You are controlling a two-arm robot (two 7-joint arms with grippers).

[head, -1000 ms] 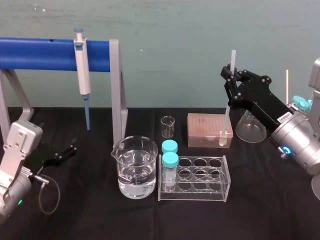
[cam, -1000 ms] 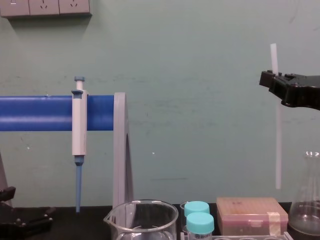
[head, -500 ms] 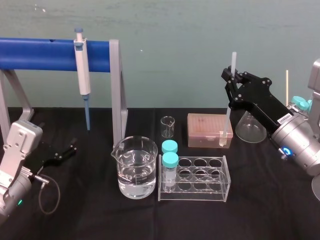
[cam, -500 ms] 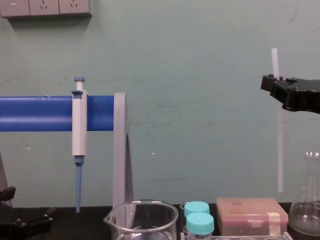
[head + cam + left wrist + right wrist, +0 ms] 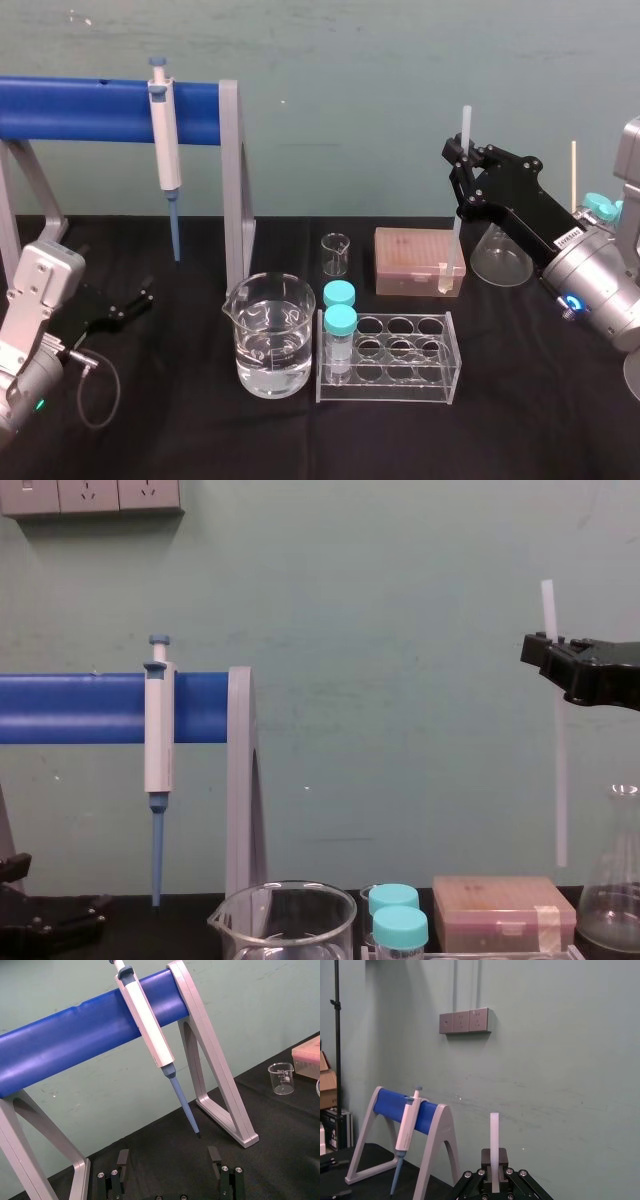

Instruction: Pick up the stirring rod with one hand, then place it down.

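Above the pink box (image 5: 418, 258), upright stirring rod (image 5: 560, 780) in right gripper (image 5: 461, 160).

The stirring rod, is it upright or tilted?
Upright: in the chest view the stirring rod hangs nearly vertical, clamped near its top by the right gripper. Left gripper parked on the table.

The chest view's right edge cuts off the right hand (image 5: 548, 650) and the flask (image 5: 615, 900), its bottom edge the beaker (image 5: 285, 920). That hand's jaws hide a stretch of the stirring rod (image 5: 561, 780). The left wrist view crops the left hand (image 5: 168, 1160).
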